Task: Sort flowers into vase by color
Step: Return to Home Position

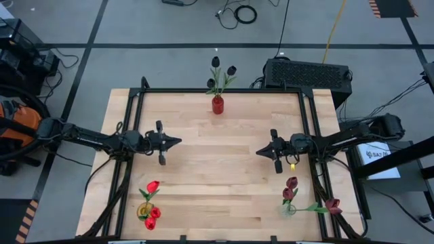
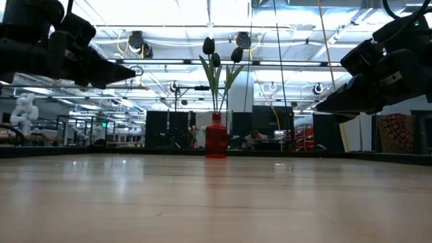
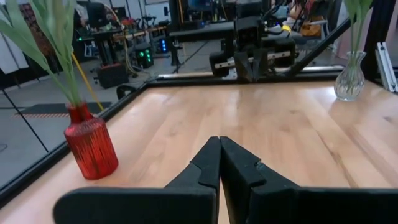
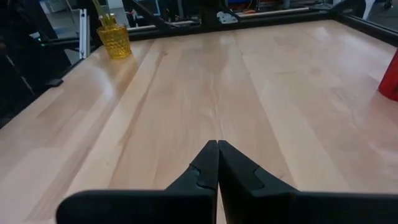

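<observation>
From above I see all three vases; the level camera catches only the red vase (image 2: pixel 216 138) across the table (image 2: pixel 216 202), with black tulips (image 2: pixel 208 45) standing in it. My left wrist camera also picks up the clear vase (image 3: pixel 350 78), and my right one the yellow vase (image 4: pixel 114 40). Overhead, red tulips (image 1: pixel 152 186) fill the yellow vase on my left side. Maroon tulips (image 1: pixel 291 183) sit in the clear one on my right, one leaning far out. My left gripper (image 1: pixel 178 141) and right gripper (image 1: pixel 258 152) hover mid-table, facing each other, jaws pressed together, holding nothing.
</observation>
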Robot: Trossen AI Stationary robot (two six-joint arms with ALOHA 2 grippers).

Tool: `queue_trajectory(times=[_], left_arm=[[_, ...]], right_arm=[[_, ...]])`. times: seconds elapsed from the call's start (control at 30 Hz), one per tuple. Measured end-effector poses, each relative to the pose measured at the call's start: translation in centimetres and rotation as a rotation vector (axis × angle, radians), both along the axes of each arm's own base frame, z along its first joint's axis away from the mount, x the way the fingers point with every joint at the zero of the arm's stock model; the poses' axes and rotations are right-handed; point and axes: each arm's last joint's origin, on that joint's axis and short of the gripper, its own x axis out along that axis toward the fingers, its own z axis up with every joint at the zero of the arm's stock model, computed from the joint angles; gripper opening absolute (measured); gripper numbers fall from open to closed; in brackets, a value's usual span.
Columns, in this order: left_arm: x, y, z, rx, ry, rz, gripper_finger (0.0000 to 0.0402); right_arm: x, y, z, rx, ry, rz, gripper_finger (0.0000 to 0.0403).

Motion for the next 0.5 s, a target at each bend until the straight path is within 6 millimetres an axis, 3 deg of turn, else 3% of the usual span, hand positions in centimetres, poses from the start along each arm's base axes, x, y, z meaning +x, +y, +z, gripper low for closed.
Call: queue_trajectory(times=[0.5], left_arm=[[-2.0,0.1,1.4,-0.002,-0.084,-0.004,0.001]], right_arm=[[-1.7,0.1,1.8,-0.01,-0.058,0.031,0.0]])
